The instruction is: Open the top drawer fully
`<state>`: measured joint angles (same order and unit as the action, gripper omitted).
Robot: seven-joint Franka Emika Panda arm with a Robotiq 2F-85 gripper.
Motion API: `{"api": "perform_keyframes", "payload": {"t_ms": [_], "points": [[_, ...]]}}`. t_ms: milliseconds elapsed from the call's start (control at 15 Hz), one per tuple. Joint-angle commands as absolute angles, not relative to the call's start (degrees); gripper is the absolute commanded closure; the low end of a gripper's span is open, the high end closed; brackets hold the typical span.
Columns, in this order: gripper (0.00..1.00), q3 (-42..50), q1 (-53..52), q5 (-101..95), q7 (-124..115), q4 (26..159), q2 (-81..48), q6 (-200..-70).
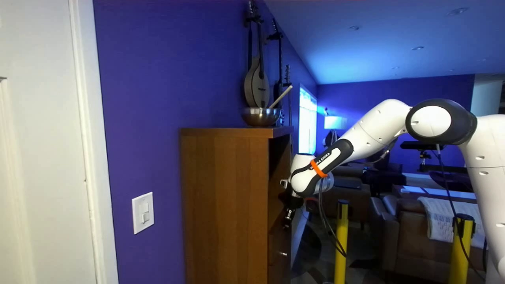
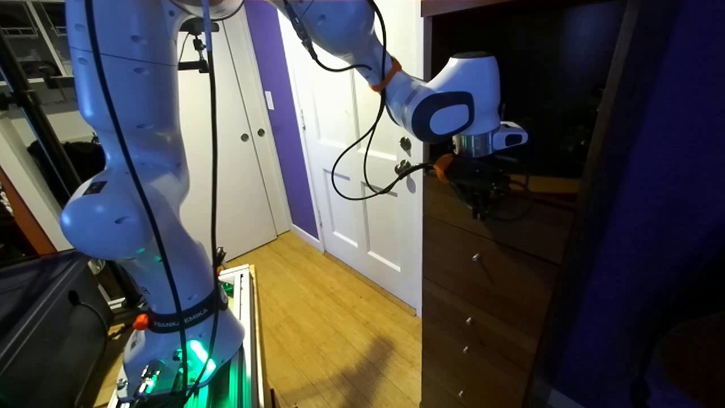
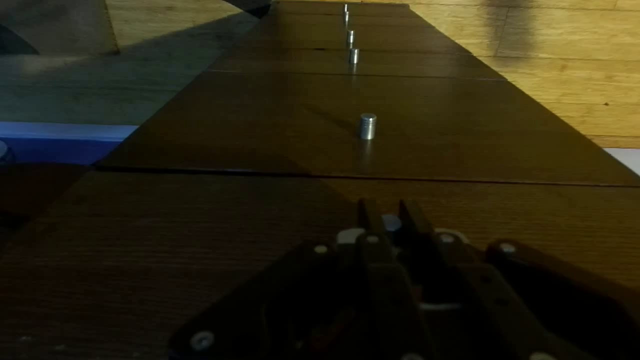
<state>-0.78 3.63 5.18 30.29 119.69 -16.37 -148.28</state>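
Gripper point(image 3: 389, 207) nearest the lens, wrist view: jaws narrow, tips pinching a small silvery knob point(image 3: 392, 223), dim down there. Top drawer point(image 3: 200, 215) = brown front right behind the jaws, spreading to both sides. Seam runs just past the tips; beyond it, more brown drawers point(image 3: 240, 125) w/ silver knobs point(image 3: 367, 126) in a line ahead of jaws. Wood floor point(image 3: 565, 75) farther out, both sides.

In an exterior view, tall brown cabinet point(image 1: 225, 205) immediately frame L of jaws. Arm point(image 1: 371, 130) extends from frame R, bending down to jaws; tips point down at cab front, gap too small to read. Metal bowl point(image 1: 261, 117) w/ pale stick point(image 1: 282, 96) on cab top, well above jaws; stringed instr. point(image 1: 257, 85) on blue wall point(image 1: 177, 63), higher still. Light switch point(image 1: 143, 213) well off L of jaws, yellow posts point(image 1: 341, 244) off R.

In an exterior view, dark open bay point(image 2: 538, 73) just above jaws; jaws shadowed, gap unreadable. Top drawer sits behind/just below them, yellowish strip point(image 2: 552, 185) at its upper edge, R of jaws; can't tell how far it's out. Other drawers directly under. White door point(image 2: 323, 124) L of jaws; green light point(image 2: 201, 354) at arm's foot, lower L, well apart.
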Motion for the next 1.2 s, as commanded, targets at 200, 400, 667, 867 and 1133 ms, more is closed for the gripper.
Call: {"api": "perform_keyframes", "payload": {"t_ms": [200,400,667,867,1133], "points": [[0.96,-0.4,5.6,1.0,31.2,121.7,-14.2,-144.2],[0.96,-0.2,6.3,1.3,31.6,123.7,-12.6,-143.2],[0.96,0.0,7.9,3.4,34.9,127.6,-10.2,-143.3],[0.96,0.7,8.8,4.5,37.5,130.8,-8.2,-144.1],[0.96,2.5,9.5,5.0,40.1,135.2,-5.1,-144.5]]}}
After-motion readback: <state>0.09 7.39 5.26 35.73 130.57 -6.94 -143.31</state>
